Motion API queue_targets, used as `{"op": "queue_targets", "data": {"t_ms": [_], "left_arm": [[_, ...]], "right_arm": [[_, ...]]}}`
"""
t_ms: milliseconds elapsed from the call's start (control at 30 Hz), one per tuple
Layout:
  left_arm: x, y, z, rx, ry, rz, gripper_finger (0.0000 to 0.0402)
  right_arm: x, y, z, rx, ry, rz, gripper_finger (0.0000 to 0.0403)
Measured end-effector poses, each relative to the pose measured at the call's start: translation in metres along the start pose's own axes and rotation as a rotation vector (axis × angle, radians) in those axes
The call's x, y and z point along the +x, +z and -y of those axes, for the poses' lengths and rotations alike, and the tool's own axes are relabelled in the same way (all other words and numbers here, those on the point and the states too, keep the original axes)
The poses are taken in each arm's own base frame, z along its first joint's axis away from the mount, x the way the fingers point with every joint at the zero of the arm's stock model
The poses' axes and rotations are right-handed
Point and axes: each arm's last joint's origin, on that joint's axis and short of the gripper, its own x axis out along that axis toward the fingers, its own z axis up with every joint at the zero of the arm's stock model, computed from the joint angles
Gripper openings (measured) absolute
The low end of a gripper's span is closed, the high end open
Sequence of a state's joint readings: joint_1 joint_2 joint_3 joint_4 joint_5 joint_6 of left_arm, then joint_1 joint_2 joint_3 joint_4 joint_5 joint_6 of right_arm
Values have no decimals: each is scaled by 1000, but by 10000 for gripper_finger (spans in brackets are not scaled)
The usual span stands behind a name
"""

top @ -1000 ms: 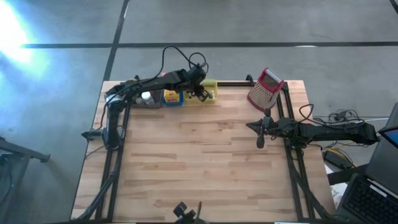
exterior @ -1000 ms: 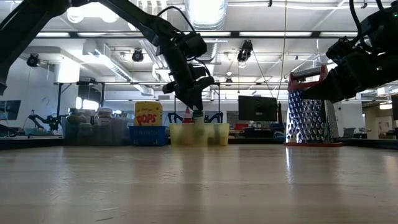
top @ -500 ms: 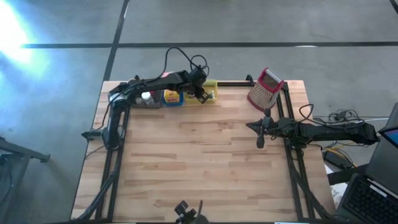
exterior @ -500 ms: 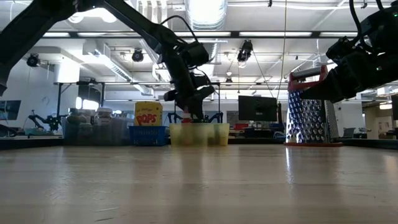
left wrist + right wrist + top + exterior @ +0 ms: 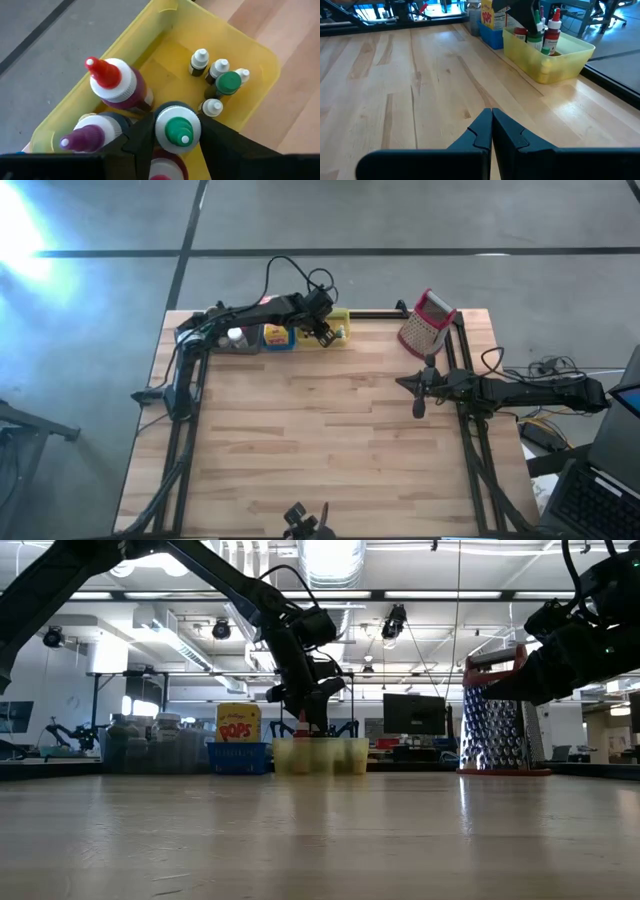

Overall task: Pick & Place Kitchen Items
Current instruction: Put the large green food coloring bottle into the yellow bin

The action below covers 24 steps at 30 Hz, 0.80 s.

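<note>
I see the left gripper (image 5: 177, 131) over the yellow tray (image 5: 336, 327) at the far edge of the bench (image 5: 320, 440), left of centre. Its fingers (image 5: 142, 137) sit on either side of a green-capped bottle (image 5: 178, 128); bottle is right between them, standing upright in the tray. Fingers look close against the bottle's white collar, but I cannot tell if they're pinching it or just flanking it.

Same tray also holds a red-capped bottle (image 5: 117, 82) and a purple-capped bottle (image 5: 87, 140) just beside the fingers, plus a cluster of tiny white-capped bottles (image 5: 200, 60) and a small dark-green-capped one (image 5: 228, 84) toward the other end.

Blue tray (image 5: 277, 337) with a yellow box (image 5: 239, 723) sits just left of the yellow tray, grey tray (image 5: 238, 340) further left.

Right gripper (image 5: 420, 398) hangs over the bench's right side, well apart from the trays, fingers pressed together, nothing in them. Grater (image 5: 426, 322) stands at far right.
</note>
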State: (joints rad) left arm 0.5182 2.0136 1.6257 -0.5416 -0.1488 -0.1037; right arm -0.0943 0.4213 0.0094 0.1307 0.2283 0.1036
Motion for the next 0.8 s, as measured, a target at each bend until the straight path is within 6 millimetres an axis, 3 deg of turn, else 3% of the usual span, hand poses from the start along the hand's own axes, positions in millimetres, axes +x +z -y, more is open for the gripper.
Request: {"op": "queue_targets", "data": {"t_ms": [233, 633, 800], "left_arm": [[-2, 2, 0, 3, -6, -6, 180], [-5, 5, 1, 20, -1, -8, 183], [-17, 15, 0, 51, 10, -7, 184]], "right_arm": [[0, 0, 0, 0, 0, 0, 8], [0, 0, 0, 0, 0, 0, 8], [0, 0, 0, 0, 0, 0, 8]]}}
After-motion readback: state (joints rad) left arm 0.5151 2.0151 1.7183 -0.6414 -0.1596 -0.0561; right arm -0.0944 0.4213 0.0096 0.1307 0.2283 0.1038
